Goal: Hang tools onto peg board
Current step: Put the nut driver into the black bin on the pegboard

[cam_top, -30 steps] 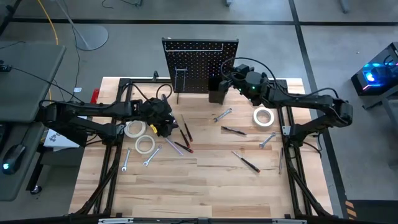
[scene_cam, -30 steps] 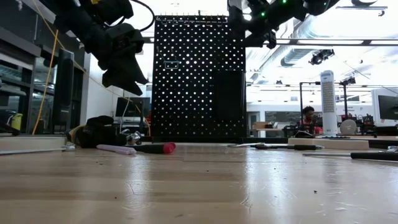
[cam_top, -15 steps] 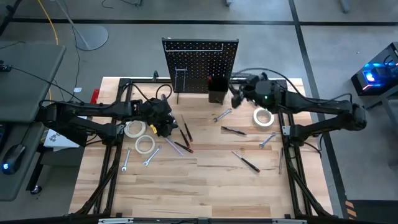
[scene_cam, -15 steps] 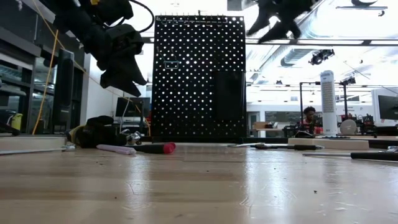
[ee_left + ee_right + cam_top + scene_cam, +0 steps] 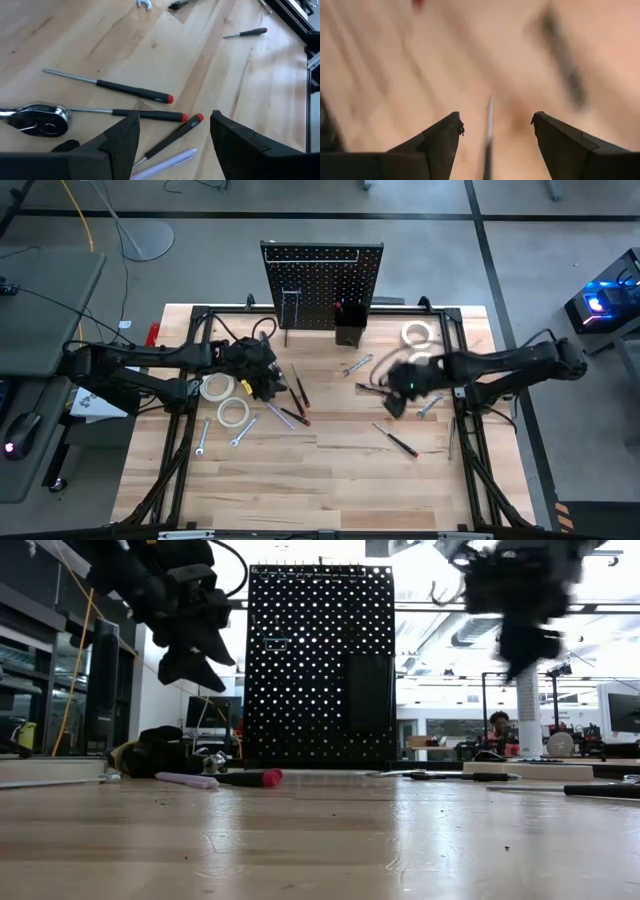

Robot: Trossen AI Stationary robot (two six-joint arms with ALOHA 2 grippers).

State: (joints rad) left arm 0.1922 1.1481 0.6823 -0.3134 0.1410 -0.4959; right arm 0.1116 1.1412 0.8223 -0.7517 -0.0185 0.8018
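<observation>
Above the wooden surface (image 5: 330,480), my right gripper (image 5: 395,385) hangs near the middle right, jaws apart and empty, over a screwdriver (image 5: 376,390). My left gripper (image 5: 172,137) hovers at the left, jaws likewise apart and empty, over three red-tipped screwdrivers (image 5: 134,91) beside a ratchet (image 5: 42,119). Two tape rolls (image 5: 225,400) lie just beside it; two more tape rolls sit near the far right corner. Wrenches (image 5: 357,364) lie scattered. At the far edge, the peg board (image 5: 322,285) stands upright with its small black bin (image 5: 349,330).
</observation>
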